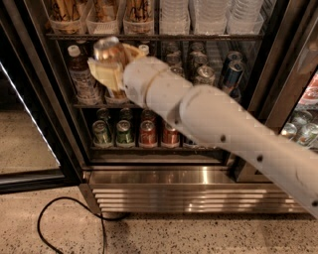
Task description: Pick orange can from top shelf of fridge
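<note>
The orange can (107, 53), amber with a silver lid, sits upright between the cream fingers (101, 74) of my gripper (112, 65). The gripper is shut on it and holds it in front of the fridge's (35, 74) bottle rack, left of centre. My white arm (213, 124) runs from the lower right up to it. The top shelf (198, 36) is the dark wire rack above the can; it carries clear tubs of snacks (102, 15) and stacked cups (208, 15). The can is below that rack's rail and clear of it.
Brown-liquid bottles with white caps (79, 74) stand just left of and behind the can. Silver and blue cans (231, 72) stand to the right. Green and red cans (146, 133) fill the lower rack. The steel louvred base (164, 191), a black cable (69, 218) and the open door edge (20, 114) lie below and left.
</note>
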`<state>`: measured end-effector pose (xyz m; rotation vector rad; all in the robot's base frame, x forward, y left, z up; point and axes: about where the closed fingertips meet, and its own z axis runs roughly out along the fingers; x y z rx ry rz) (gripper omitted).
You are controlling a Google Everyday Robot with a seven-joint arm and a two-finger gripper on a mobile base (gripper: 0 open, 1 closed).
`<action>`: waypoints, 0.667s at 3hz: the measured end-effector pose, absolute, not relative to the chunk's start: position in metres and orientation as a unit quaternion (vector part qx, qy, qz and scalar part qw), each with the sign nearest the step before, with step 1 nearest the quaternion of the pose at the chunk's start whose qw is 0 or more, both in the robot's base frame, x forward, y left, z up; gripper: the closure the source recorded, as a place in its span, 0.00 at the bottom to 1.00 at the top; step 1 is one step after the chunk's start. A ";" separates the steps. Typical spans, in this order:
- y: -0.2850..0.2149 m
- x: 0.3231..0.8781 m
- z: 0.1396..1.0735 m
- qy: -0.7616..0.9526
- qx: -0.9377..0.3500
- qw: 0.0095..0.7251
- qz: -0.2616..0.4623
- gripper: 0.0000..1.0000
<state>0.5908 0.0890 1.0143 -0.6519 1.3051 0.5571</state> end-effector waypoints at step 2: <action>0.057 0.528 0.960 0.578 -0.266 0.701 0.322 1.00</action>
